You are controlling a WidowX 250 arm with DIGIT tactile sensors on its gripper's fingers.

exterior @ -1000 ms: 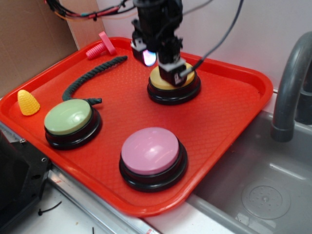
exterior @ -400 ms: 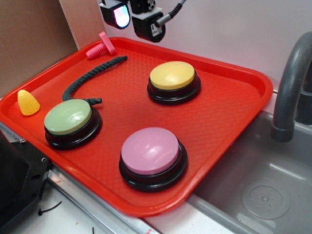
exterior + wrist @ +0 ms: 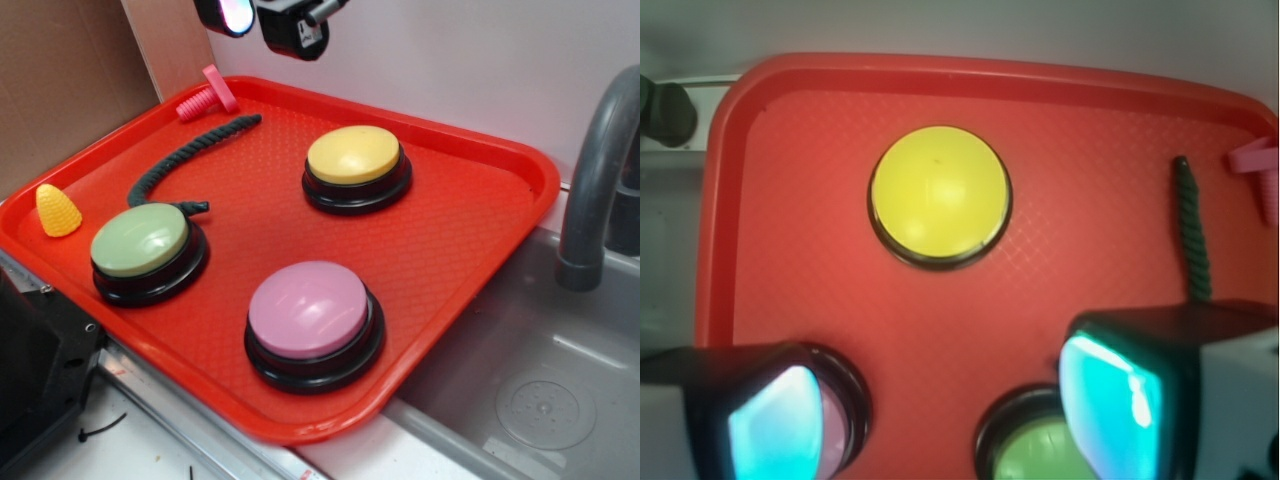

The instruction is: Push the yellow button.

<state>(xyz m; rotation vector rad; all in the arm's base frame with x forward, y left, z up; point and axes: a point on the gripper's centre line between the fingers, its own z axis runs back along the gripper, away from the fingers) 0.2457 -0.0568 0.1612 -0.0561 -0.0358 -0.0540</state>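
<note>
Raised at the top edge of the exterior view, the gripper is seen only in part, above the far left part of the red tray and well apart from everything on it. In the wrist view its two fingers appear at the lower corners with glowing cyan pads, spread wide, and nothing is held between them or touched by them. A small white label is carried on the black finger housing in the exterior view, but its writing is too small to be read.

The yellow button is set on its black base on the far right part of the tray, uncovered; in the wrist view it is seen from above, beyond the fingertips and between them.

A green button is placed near the tray's left edge and a pink button near the front edge. A dark twisted rope is laid behind the green button, with a pink plastic bolt at the far left corner. A small yellow ridged cone is seen by the tray's left rim. A grey faucet and sink are seen to the right.
</note>
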